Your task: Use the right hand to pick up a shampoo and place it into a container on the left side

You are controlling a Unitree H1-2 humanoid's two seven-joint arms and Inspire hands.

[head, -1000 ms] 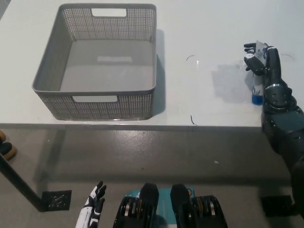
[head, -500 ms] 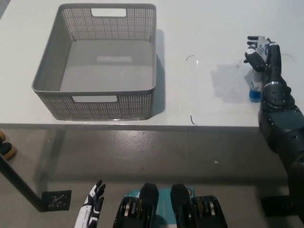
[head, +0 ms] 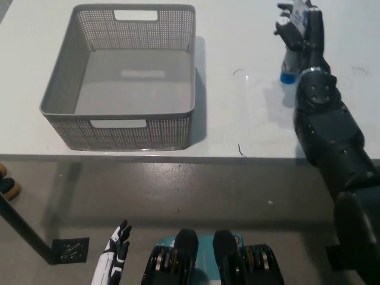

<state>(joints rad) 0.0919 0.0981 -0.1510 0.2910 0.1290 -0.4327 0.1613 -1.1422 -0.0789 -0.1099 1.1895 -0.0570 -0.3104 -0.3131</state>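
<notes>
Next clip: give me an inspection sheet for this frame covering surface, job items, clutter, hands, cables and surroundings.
Surface: white table with a few small dark marks.
Job's things: shampoo bottle, white with a blue end, held in the air at the far right; grey mesh basket on the left, nothing in it.
Clutter: nothing seen.
Hands: right hand shut on the shampoo bottle, raised above the table; left hand low at the bottom left, off the table, fingers apart, holding nothing.
Cables: nothing seen.
Surroundings: grey floor in front of the table; a dark table leg with floor plate at lower left.
</notes>
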